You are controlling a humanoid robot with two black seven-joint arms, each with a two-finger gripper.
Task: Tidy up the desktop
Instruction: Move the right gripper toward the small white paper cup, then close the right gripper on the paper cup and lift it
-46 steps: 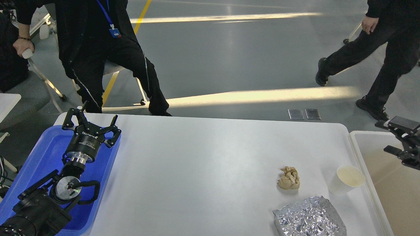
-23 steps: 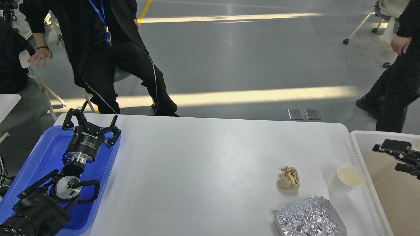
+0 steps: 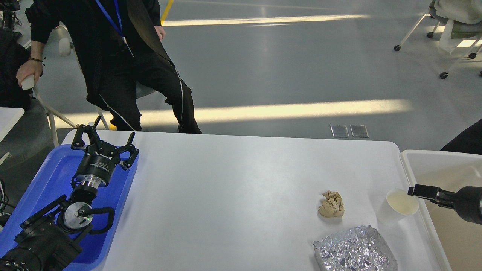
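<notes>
Left pincer (image 3: 103, 140) unchanged, fingers spread, empty, parked over the blue tray (image 3: 45, 177). Paper wad (image 3: 331, 204), foil tray (image 3: 354, 250) and paper cup (image 3: 400, 205) still sit on the tabletop (image 3: 233, 188), front right. Right pincer (image 3: 423, 191) has dropped and swung in to the cup's rim, opening unreadable; likely first pickup, bound for the bin (image 3: 418, 162).

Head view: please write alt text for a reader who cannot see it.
A white desktop holds a crumpled brown paper ball, a paper cup and a foil tray near its right end. The right gripper reaches toward the cup from over a beige bin. The open left gripper hovers over a blue tray.
</notes>
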